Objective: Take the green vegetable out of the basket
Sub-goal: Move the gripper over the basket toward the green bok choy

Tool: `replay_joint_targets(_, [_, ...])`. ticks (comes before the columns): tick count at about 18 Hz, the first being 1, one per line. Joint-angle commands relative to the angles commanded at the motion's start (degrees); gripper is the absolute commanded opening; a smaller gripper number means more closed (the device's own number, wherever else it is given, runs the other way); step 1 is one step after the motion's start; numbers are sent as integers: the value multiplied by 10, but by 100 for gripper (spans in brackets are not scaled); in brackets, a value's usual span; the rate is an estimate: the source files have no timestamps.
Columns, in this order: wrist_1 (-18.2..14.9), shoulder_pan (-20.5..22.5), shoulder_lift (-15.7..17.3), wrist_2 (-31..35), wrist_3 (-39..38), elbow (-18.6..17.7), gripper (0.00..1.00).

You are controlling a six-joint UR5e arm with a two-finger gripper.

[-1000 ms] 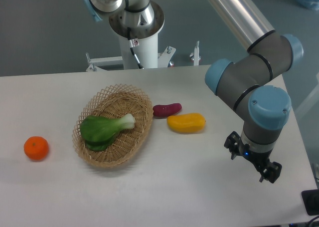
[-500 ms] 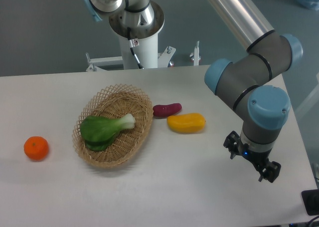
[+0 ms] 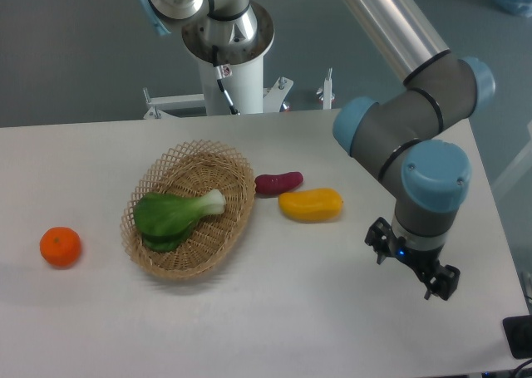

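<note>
The green vegetable (image 3: 173, 215), a bok choy with broad green leaves and a pale stalk, lies inside the tan wicker basket (image 3: 235, 157) at centre left of the table. Its stalk points up and to the right. My gripper (image 3: 412, 265) hangs far to the right of the basket, low over the table's right side, with nothing between its fingers. Its dark fingers are seen from above, and they stand open.
A dark-red oblong vegetable (image 3: 278, 182) and a yellow oblong fruit (image 3: 310, 204) lie just right of the basket. An orange (image 3: 61, 247) sits near the left edge. The arm's base column (image 3: 233, 58) stands behind the table.
The gripper and wrist have shifted slightly to the left, toward the basket. The vegetable and the other objects have not moved.
</note>
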Motion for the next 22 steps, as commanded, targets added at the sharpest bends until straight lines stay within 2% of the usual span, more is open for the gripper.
replay_joint_targets(3, [1,-12,30,0,-11,-51,100])
replay_joint_targets(9, [5,-75,85,-2,-64,-125,100])
replay_joint_targets(16, [9,-138,142,0,-89,-214,100])
replay_joint_targets(22, [51,-179,172,0,-96,-280,100])
